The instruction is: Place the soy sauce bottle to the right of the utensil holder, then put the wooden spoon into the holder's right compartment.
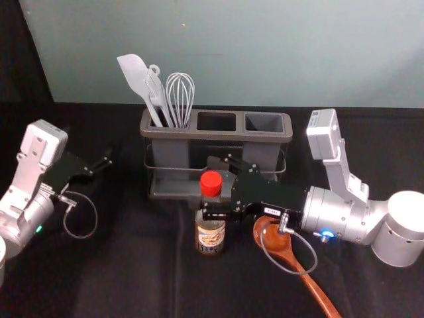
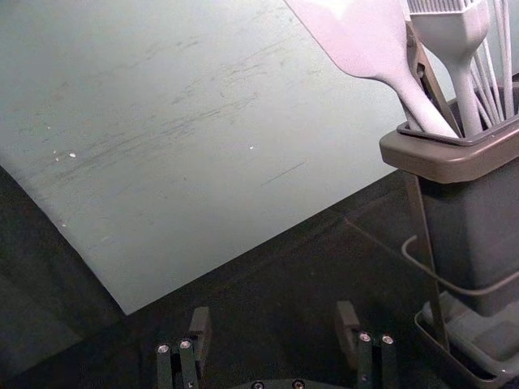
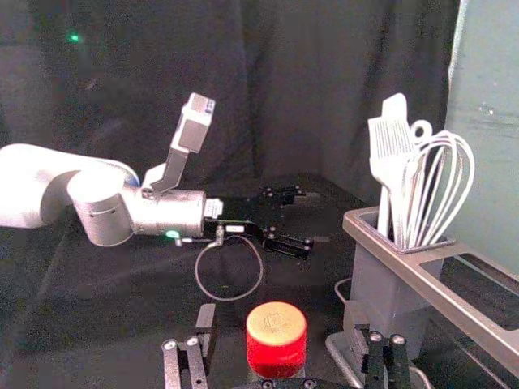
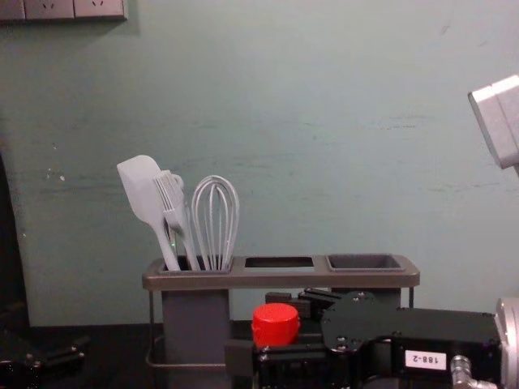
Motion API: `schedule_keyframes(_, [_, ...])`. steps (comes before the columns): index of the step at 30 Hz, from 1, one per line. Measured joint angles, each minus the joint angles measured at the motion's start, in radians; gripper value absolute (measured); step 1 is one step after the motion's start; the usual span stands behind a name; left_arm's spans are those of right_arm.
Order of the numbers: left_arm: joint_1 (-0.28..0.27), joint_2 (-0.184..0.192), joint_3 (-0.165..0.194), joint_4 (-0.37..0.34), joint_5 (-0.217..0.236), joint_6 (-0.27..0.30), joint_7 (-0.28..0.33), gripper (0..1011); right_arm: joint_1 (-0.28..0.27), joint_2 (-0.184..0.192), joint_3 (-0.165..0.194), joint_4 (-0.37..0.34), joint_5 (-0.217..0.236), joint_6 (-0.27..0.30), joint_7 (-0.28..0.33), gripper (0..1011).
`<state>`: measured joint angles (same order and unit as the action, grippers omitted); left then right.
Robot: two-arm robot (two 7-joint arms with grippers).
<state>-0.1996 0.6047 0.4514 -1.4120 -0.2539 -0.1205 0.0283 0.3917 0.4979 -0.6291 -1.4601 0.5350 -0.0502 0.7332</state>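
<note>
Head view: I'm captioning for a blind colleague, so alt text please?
Right robot gripper open around a red-capped bottle in front of a utensil holder; wooden spoon partly under the right arm; left gripper at far left.

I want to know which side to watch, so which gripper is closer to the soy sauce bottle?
Right. The right gripper stands open around the top of the soy sauce bottle; the left gripper is off beyond the left end of the utensil holder.
</note>
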Motion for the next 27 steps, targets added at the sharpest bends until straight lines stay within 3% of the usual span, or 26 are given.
schedule_keyframes(19, [0.0, 0.0, 0.0, 0.0, 0.0, 0.0, 0.0, 1005, 0.0, 0.001, 0.001, -0.002, 0.002, 0.005, 0.0, 1002])
schedule_keyframes(27, [0.0, 0.0, 0.0, 0.0, 0.0, 0.0, 0.0, 1005, 0.0, 0.002, 0.001, -0.003, 0.003, 0.005, 0.0, 847])
